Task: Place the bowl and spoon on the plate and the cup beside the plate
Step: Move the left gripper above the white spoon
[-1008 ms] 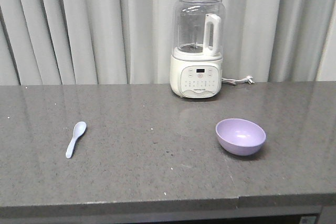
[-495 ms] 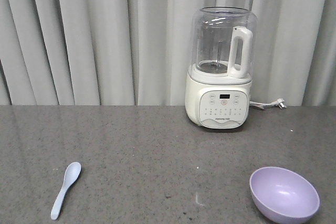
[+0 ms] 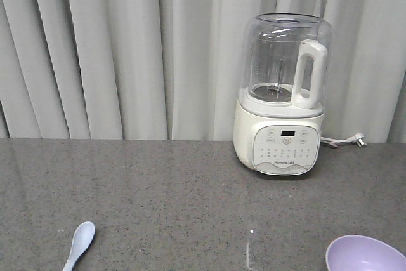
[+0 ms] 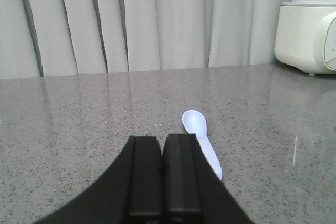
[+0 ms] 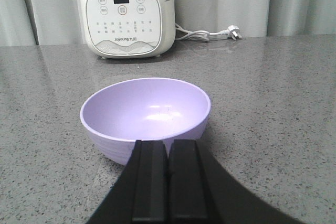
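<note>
The pale blue spoon (image 3: 79, 244) lies flat on the grey counter at the lower left of the front view; in the left wrist view the spoon (image 4: 202, 139) sits just ahead and right of my left gripper (image 4: 162, 139), which is shut and empty. The lavender bowl (image 3: 366, 256) stands upright at the lower right edge of the front view, partly cut off. In the right wrist view the bowl (image 5: 145, 115) is directly ahead of my right gripper (image 5: 168, 142), shut with nothing held. The plate and the cup are out of view.
A white blender with a clear jug (image 3: 283, 97) stands at the back of the counter before grey curtains; its base (image 5: 125, 15) is beyond the bowl, its cord and plug (image 5: 231, 31) trailing right. The speckled counter (image 3: 165, 201) spans the view.
The front view has moved closer to the counter: the blender looms larger and lower, and the spoon and bowl have slid down to the bottom edge.
</note>
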Available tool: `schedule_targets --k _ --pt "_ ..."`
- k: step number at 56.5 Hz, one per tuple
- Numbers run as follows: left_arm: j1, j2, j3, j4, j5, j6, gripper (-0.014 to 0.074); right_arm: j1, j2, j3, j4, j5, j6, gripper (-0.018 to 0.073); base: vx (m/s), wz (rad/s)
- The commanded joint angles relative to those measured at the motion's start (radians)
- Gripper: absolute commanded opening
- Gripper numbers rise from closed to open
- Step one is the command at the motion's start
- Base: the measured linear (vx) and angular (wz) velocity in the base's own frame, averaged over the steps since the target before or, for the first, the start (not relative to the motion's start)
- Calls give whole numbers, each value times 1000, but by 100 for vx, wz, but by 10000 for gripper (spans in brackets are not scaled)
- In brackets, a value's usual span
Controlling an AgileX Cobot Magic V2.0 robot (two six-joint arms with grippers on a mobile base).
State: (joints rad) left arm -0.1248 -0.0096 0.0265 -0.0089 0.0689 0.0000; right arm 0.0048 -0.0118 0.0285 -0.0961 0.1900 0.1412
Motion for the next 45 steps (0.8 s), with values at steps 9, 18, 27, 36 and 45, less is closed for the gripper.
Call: schedule_targets --k 9,18,27,36,45 --pt "2 -4 -26 -9 -77 0 -6 -2 -4 6 -4 -83 -3 -8 0 0" --pt "2 -4 -26 -9 -77 0 -6 -2 -4 6 -4 -83 -3 -8 0 0" --pt "2 -4 -26 -9 -77 0 -6 -2 -4 6 -4 -83 -3 -8 0 0" --pt "2 -4 -34 -9 -100 0 -6 -2 -4 6 -3 -84 -3 -8 0 0" --pt "2 -4 -37 -9 -199 -6 -6 -2 -4 6 -3 -162 -3 -8 0 0"
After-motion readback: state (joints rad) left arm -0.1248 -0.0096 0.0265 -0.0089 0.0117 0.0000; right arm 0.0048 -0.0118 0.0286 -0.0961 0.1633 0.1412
